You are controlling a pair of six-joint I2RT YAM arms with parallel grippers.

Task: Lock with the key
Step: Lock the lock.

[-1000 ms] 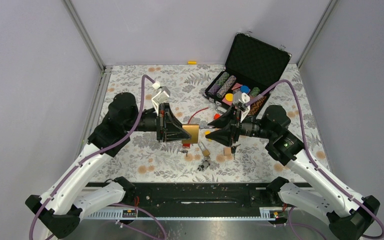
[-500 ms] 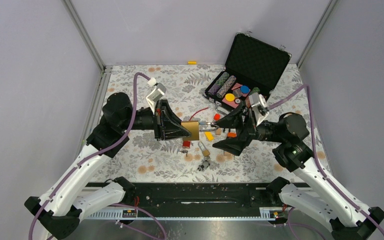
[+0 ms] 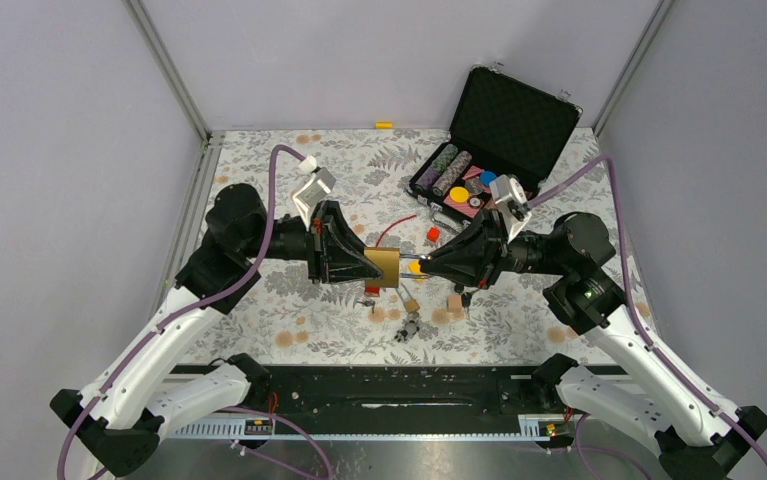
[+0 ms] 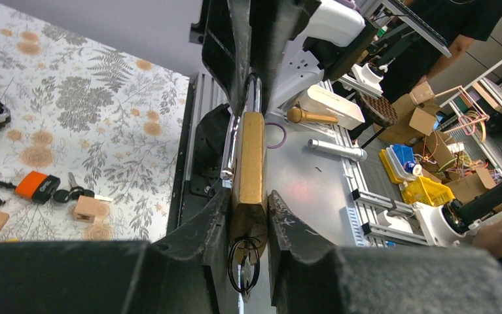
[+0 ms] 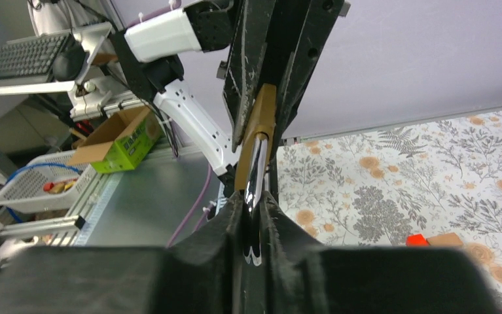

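Left arm: from its base at the near left corner the white link climbs to a dark elbow over the left side of the table (image 3: 259, 165). From there the wrist runs level to the right, toward the middle.
Left gripper (image 3: 374, 266): pointing right, with its fingers (image 4: 202, 226) pressed narrow against the two flat sides of the brass padlock (image 3: 388, 267).
Right arm: a mirror of the left. It rises from the near right corner to an elbow at the right side, and its wrist reaches level to the left.
Right gripper (image 3: 422, 266): pointing left, tip to tip with the left one. Its fingers are nearly together, pinching the shackle (image 5: 256, 160).
Padlock: held off the floral cloth at the table's middle, between the two grippers, with its body in the left one and its silver shackle toward the right one.
Key ring (image 4: 243, 265): a dark wire ring at the body's end between the left fingers. The wrist view shows the silver end of a key at the lock.
Small padlock (image 3: 408, 299): lying on the cloth just nearer than the held one, with keys (image 3: 406, 328) beside it.
Wooden block (image 3: 453, 301): on the cloth below the right gripper.
Case (image 3: 515, 112): open at the far right, lid up, with poker chips (image 3: 451, 166) inside. It sits well apart from both grippers.
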